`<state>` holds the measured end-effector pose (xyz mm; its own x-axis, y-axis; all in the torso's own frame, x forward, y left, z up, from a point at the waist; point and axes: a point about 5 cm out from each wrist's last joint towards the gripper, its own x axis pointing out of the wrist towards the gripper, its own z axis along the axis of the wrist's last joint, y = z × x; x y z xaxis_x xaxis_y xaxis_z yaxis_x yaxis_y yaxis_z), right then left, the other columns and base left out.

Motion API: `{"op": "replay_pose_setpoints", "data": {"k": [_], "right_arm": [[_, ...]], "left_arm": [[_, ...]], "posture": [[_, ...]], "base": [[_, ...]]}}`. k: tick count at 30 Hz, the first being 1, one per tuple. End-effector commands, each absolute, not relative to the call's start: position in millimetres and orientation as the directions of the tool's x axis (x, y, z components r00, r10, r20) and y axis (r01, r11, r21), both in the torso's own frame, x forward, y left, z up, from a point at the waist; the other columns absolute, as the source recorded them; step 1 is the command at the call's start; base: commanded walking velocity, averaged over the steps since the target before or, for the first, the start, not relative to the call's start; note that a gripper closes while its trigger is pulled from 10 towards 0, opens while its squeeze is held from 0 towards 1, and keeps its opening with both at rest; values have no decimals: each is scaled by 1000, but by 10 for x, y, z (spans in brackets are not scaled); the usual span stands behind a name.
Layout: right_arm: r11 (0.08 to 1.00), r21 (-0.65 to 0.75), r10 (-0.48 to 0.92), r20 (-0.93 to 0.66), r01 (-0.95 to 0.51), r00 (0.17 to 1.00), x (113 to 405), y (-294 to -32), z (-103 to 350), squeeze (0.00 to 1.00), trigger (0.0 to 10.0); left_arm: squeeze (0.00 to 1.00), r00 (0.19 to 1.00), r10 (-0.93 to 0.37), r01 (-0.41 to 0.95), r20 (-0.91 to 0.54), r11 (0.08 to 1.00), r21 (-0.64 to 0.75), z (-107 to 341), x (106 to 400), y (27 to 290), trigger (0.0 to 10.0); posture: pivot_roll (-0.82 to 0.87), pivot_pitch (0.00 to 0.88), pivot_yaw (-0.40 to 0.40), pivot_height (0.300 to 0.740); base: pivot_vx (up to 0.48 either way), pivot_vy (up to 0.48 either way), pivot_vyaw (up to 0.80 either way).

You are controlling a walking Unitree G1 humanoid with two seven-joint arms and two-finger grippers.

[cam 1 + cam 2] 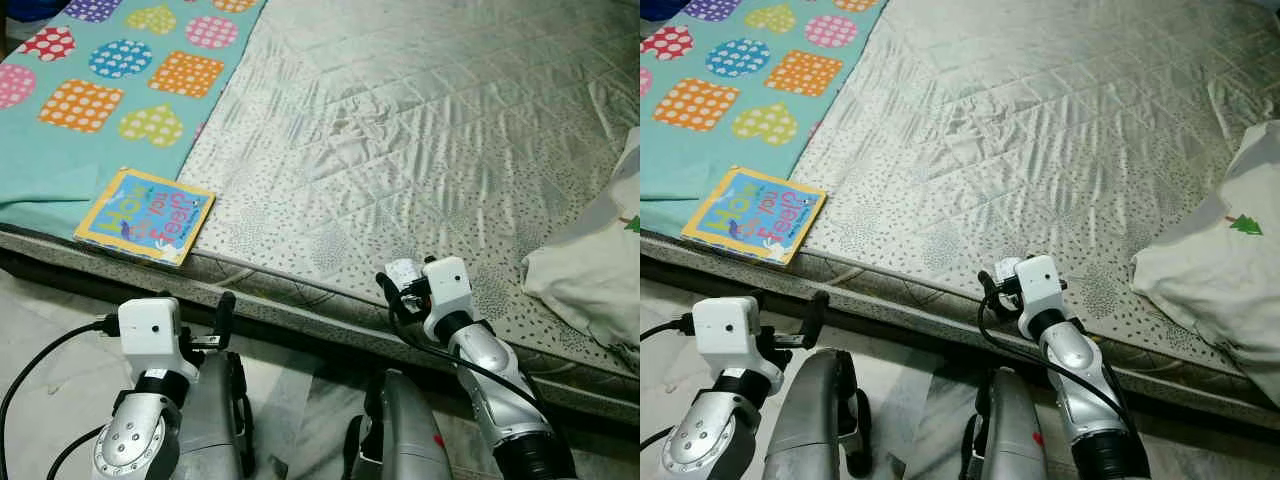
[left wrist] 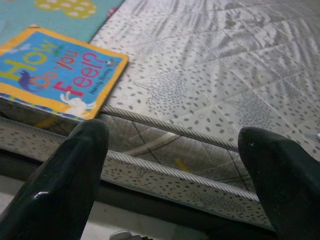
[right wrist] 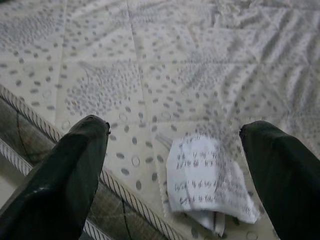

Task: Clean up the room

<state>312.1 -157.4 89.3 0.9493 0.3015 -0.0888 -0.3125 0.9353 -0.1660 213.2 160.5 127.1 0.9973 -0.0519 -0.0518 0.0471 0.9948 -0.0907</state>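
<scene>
Teal blanket point(image 1: 60, 150) under book point(image 1: 146, 215); pillow point(image 1: 590, 250) well apart.

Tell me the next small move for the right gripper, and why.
Probably ease the right gripper forward and down onto the crumpled paper: it lies on the mattress near the edge, between the open fingers, not yet touched.

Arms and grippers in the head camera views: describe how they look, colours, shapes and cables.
Both arms are silver metal with rounded, jointed segments. Each ends in a white boxy wrist block carrying jaws of two long glossy black fingers. The left gripper has a black cable looping off its wrist block towards the floor. The right gripper has a black cable running along its forearm, which ends in a black cuff.
</scene>
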Motion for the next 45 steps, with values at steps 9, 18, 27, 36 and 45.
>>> {"op": "replay_pose_setpoints", "data": {"k": [9,18,27,36,45], "right_arm": [[930,-206,292,-88,-304,952,3185,-1608,878,0,10000],[929,-249,260,-86,-274,962,3390,-1544,936,0,10000],[923,-278,258,-63,-265,964,3561,-1398,1030,0,10000],[937,-293,200,-4,-192,980,3655,-1408,1138,0,10000],[955,-288,104,95,-73,990,3739,-1511,1330,0,10000]], "left_arm": [[0,996,-52,45,-68,994,-99,1273,2089,1599,10000],[0,992,-113,107,-61,990,-91,1310,2038,1540,10000],[0,989,-133,127,-65,988,-89,1350,1979,1527,10000],[0,983,-163,155,-83,983,-96,1369,1846,1469,10000],[0,983,-164,155,-84,982,-104,1385,1848,1434,10000]], "posture": [[111,340,-103,550],[147,347,-101,550],[189,360,-98,550],[208,388,-101,550],[200,386,-102,550]], "base": [[0,0,0],[0,0,0],[0,0,0],[0,0,0],[0,0,0]]}}
